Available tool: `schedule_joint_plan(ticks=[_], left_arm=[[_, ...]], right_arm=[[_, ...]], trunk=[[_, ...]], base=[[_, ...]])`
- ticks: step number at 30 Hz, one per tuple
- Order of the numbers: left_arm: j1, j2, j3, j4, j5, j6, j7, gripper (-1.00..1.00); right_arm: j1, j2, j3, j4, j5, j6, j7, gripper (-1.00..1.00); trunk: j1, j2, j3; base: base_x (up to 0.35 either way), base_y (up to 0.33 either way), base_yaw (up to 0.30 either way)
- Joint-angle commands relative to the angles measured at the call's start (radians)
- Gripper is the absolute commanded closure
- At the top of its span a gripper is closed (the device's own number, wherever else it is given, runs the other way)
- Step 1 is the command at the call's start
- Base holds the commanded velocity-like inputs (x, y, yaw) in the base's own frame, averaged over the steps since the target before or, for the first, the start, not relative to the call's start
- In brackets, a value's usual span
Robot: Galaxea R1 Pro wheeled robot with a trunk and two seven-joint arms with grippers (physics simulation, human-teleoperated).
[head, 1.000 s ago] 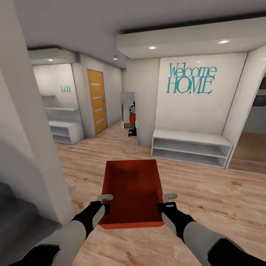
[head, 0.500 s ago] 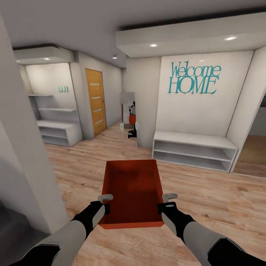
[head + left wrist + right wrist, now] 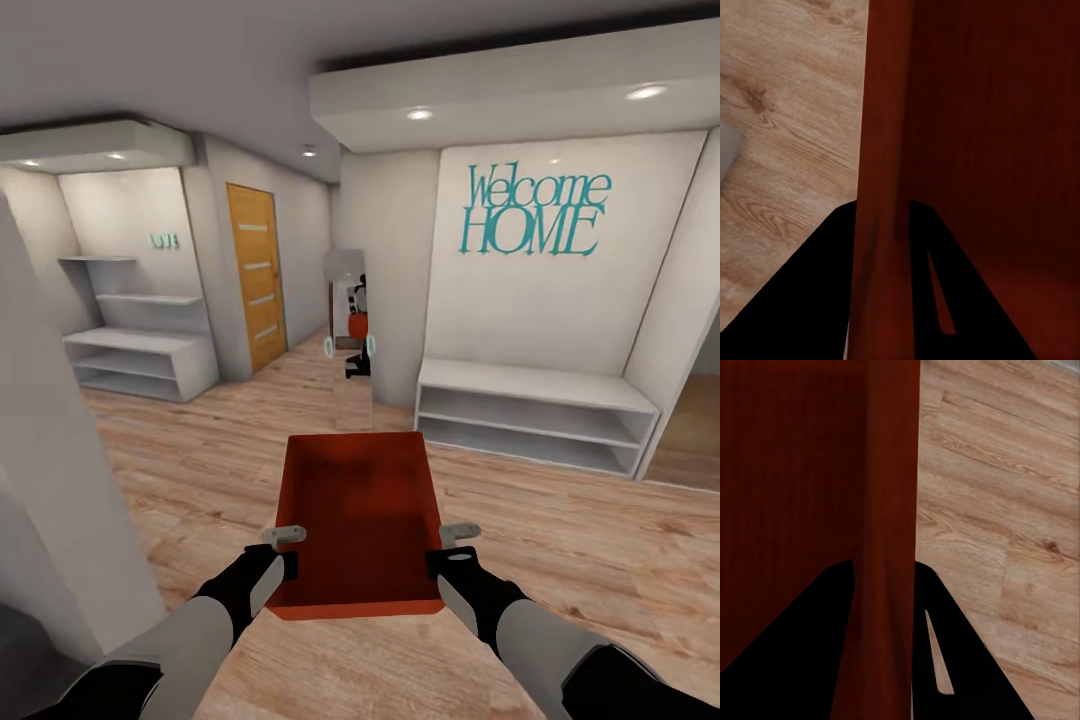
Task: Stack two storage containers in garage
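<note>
Your two end effectors carry one orange-red storage container (image 3: 360,520) between them, held level in front of the trunk and above the light wood-plank floor (image 3: 560,540).

Left end effector (image 3: 287,550): pinching the container's left wall near its near corner. In the left wrist view the left end effector (image 3: 881,247) has one dark finger (image 3: 832,285) outside the wall and the other inside, with the thin wall of the storage container (image 3: 967,135) clamped between them.

Right end effector (image 3: 447,549): pinching the right wall at the matching spot. In the right wrist view the right end effector (image 3: 883,607) likewise straddles the wall of the storage container (image 3: 795,472), one finger (image 3: 945,652) outside over the plank floor (image 3: 997,510), one inside.

The container is lidless, and its interior, as seen from the head view, holds nothing.

Surroundings ahead of you:
- a white wall bearing teal "Welcome HOME" lettering (image 3: 535,212), with a low white open shelf bench (image 3: 535,412) beneath it, ahead and to the right;
- a tall narrow mirror (image 3: 350,340) straight ahead, beyond the container, showing a small reflection;
- an orange wooden door (image 3: 255,275) left of the mirror;
- white wall shelves and a low white shelf unit (image 3: 140,360) in the alcove at far left;
- a pale wall corner (image 3: 60,520) close at your left.
</note>
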Motion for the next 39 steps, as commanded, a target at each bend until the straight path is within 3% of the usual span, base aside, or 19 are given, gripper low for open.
schedule_joint_plan(ticks=[1, 39], left_arm=[[0.000, 0.011, -0.002, -0.005, -0.035, 0.001, 0.020, 1.00], [0.000, 0.011, -0.002, -0.005, -0.035, 0.001, 0.020, 1.00]], right_arm=[[0.000, -0.001, 0.014, 0.001, -0.018, 0.007, -0.009, 1.00], [0.000, 0.000, 0.014, 0.001, -0.019, 0.007, -0.009, 1.00]], trunk=[[0.001, -0.001, 0.000], [0.001, -0.001, 0.000]], base=[[0.322, 0.000, 0.000], [0.322, 0.000, 0.003]])
